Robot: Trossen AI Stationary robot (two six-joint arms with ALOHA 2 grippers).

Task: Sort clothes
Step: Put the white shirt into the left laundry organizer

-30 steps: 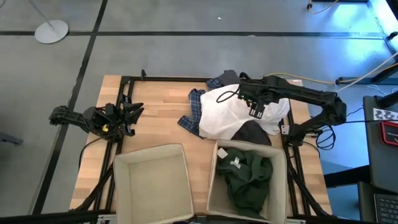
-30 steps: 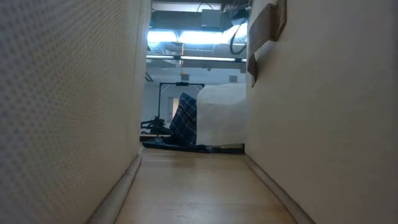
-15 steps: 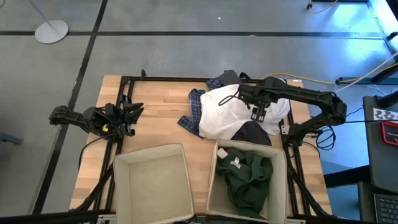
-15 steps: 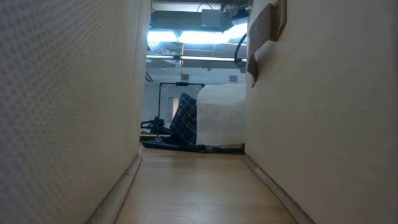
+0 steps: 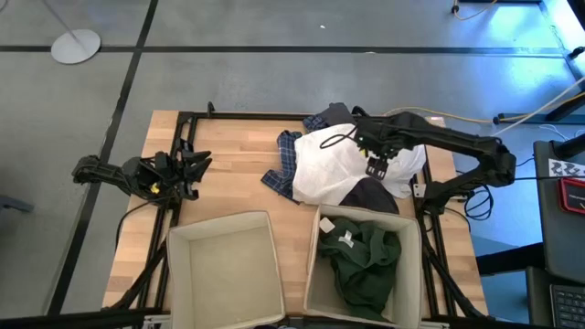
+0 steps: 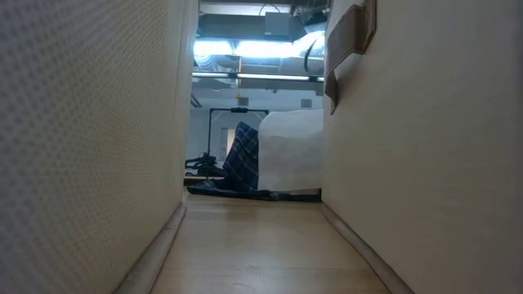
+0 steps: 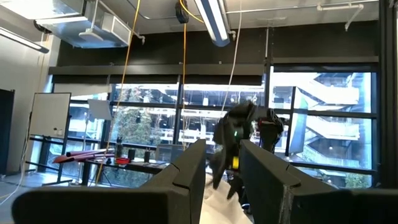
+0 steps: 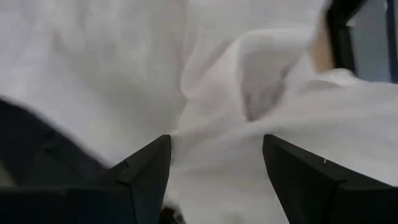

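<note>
So the right gripper [image 5: 377, 165] is being held right over the white garment [image 5: 334, 169] at the far right part of the table [image 5: 233, 178], fingers [image 8: 140, 180] spread wide with nothing between them, just white cloth being seen past them in the right wrist view. Whether the tips are actually touching the fabric can't really be told from above, probably just above it.

The white garment is being piled on top of the blue-and-white plaid shirt [image 5: 288, 157], which is sticking out on the left side of the heap and at the far edge. The dark grey garment [image 5: 370, 196] is being tucked under the near edge of the white one, just beside the right box [image 5: 315, 265]. The dark green garment [image 5: 366, 260] is lying bunched up inside that right box. The left box [image 5: 178, 270] is sitting next to it at the near edge.

In the low view, the plaid shirt [image 6: 243, 159] and white garment [image 6: 290, 151] are being seen through the gap between the two box walls.

The left gripper [image 5: 196, 166] is being parked at the left edge of the table, well apart from the clothes, fingers [image 7: 186, 177] partly apart and gripping nothing.
</note>
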